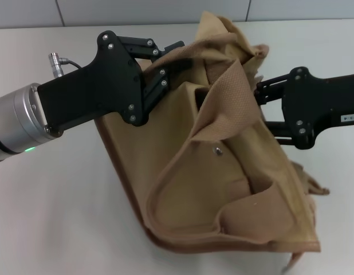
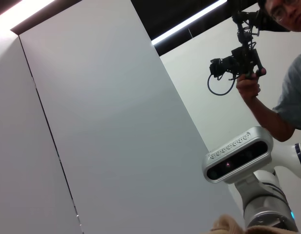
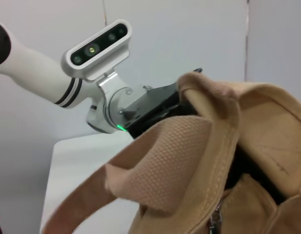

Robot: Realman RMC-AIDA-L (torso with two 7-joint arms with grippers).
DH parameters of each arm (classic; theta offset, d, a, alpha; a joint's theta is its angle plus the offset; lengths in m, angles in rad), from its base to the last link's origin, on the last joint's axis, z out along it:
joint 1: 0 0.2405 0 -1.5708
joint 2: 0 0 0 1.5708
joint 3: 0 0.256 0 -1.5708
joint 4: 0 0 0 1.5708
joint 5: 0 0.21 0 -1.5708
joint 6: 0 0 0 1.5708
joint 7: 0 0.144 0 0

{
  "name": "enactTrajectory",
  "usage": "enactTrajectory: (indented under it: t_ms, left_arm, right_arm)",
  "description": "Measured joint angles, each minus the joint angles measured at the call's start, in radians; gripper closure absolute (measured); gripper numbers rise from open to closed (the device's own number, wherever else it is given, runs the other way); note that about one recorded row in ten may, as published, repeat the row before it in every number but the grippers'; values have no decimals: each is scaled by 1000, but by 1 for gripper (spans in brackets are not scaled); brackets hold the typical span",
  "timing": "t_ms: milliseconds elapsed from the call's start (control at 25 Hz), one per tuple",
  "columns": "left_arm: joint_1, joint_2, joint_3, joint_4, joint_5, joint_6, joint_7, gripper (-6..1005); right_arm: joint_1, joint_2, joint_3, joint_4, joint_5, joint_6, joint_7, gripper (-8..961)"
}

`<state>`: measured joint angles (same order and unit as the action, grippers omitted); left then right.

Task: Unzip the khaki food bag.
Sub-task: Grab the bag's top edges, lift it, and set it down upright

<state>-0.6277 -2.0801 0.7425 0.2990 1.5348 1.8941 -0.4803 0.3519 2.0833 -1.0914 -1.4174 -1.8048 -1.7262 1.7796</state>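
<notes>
We find the khaki food bag (image 1: 223, 172) slumped near the table's (image 1: 56, 217) front edge, the left gripper (image 1: 168, 63) clenched on its top rim and the right gripper (image 1: 262, 109) buried in folds, state indeterminate. If we pull unevenly, the soft canvas may bunch, jamming the zipper or dragging the bag off the front edge.

Head camera looks steeply down on the surface (image 1: 62, 206). Left wrist camera faces upward, away. Right wrist camera sits close against the khaki food bag (image 3: 248, 146), shared with head view.
</notes>
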Motion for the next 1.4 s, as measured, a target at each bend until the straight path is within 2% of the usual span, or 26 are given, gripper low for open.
enactTrajectory:
  t_ms: [280,760,1280,1400]
  left_arm:
    - [-2,0,0,0,-1,-3,-2,938]
    - [-15,0,1,-13,-1,-5,3,938]
    - [-17,0,2,-14,-1,-4,1,938]
    - [-17,0,2,-14,-1,-4,2,938]
  right_arm:
    - [9,1,-8,12,11,-1,0,530]
    - [17,4,-66,28,44,34,-29,533]
    - [25,1,-167,35,39,133,-47,538]
    - [30,1,-186,34,12,157,-42,572]
